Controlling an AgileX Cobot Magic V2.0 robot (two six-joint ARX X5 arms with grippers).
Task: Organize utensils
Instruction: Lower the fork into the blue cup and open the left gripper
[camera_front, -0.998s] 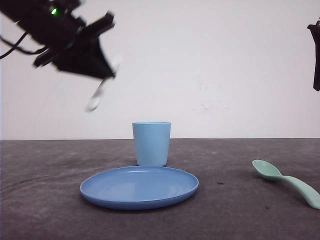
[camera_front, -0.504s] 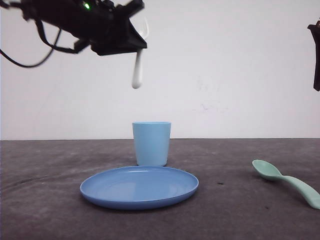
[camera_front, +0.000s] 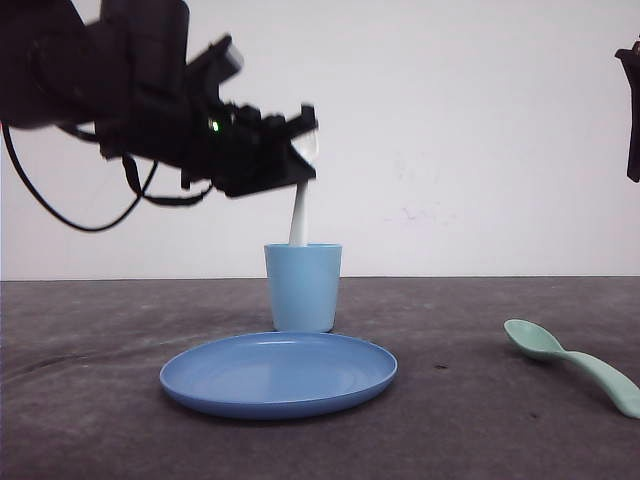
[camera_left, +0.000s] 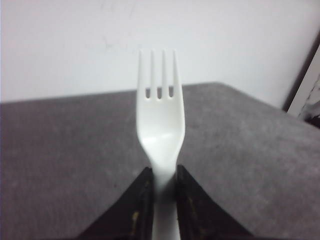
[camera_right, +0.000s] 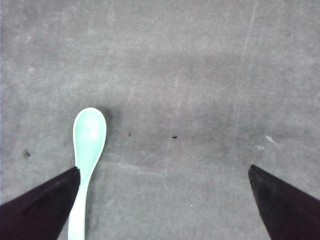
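White fork (camera_front: 299, 212) held upright, tines up; mint spoon (camera_front: 572, 364) lying flat.

Left gripper (camera_front: 300, 165) has moved right and lower since the earlier frames, now directly above the light blue cup (camera_front: 303, 288). Fork (camera_front: 298, 215) swung from slanted to near upright, handle end at the cup's rim.

The left arm reached in high from the left side. Its gripper (camera_front: 298, 165) was squeezed tight on a white fork (camera_left: 161, 125), pinching the handle. The right gripper (camera_right: 165, 200) pointed down at the table, with its two fingers spread wide apart, holding nothing.
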